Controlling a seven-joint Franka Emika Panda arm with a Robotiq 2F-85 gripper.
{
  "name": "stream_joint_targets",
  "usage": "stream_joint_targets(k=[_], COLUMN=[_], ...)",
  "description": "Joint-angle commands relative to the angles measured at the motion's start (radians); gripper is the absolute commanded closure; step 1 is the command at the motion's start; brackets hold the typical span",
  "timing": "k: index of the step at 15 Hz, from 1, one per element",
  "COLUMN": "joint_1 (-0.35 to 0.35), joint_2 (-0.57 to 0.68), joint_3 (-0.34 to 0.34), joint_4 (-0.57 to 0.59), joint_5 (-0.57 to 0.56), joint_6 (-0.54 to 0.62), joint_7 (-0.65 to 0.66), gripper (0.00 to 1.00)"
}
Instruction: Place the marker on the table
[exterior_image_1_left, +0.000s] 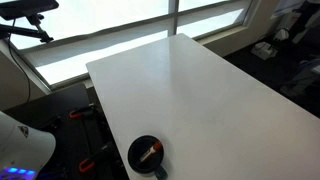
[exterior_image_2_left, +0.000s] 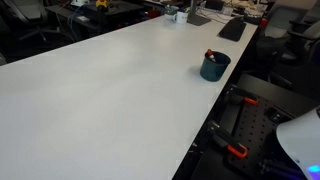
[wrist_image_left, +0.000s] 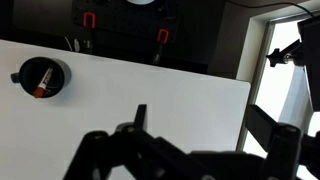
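Observation:
The orange-red marker (exterior_image_1_left: 151, 153) stands tilted inside a round dark teal cup (exterior_image_1_left: 146, 155) near an edge of the white table (exterior_image_1_left: 200, 90). In an exterior view the marker's red tip (exterior_image_2_left: 209, 54) pokes above the cup's rim (exterior_image_2_left: 214, 67) on the table (exterior_image_2_left: 100, 90). In the wrist view the marker (wrist_image_left: 42, 82) lies in the cup (wrist_image_left: 41, 75) at the far left of the table (wrist_image_left: 150, 85). My gripper (wrist_image_left: 214, 125) hangs high above the table, well away from the cup, with its dark fingers wide apart and nothing between them. The gripper is out of view in both exterior views.
The white robot base (exterior_image_1_left: 20, 150) stands off the table's end near the cup and also shows in an exterior view (exterior_image_2_left: 300, 140). Red clamps (wrist_image_left: 160, 36) sit on the dark frame beyond the table edge. Windows (exterior_image_1_left: 120, 25) run along one side. Desks with clutter (exterior_image_2_left: 215, 15) stand beyond the far end.

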Motion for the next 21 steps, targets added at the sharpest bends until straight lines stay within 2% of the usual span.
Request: stream_joint_targets(k=[1, 6, 10, 14, 21], joint_1=[-0.023, -0.023, -0.038, -0.064, -0.182], joint_2=[0.002, 0.002, 0.009, 0.036, 0.090], joint_3=[0.015, 0.015, 0.032, 0.015, -0.051], joint_4=[0.003, 0.003, -0.032, -0.068, -0.185], joint_5=[0.009, 0.009, -0.067, -0.149, -0.287], joint_6=[-0.004, -0.004, 0.080, 0.214, 0.456], joint_7=[-0.013, -0.013, -0.023, -0.018, 0.007], gripper=[0.00, 0.00, 0.00, 0.00, 0.00])
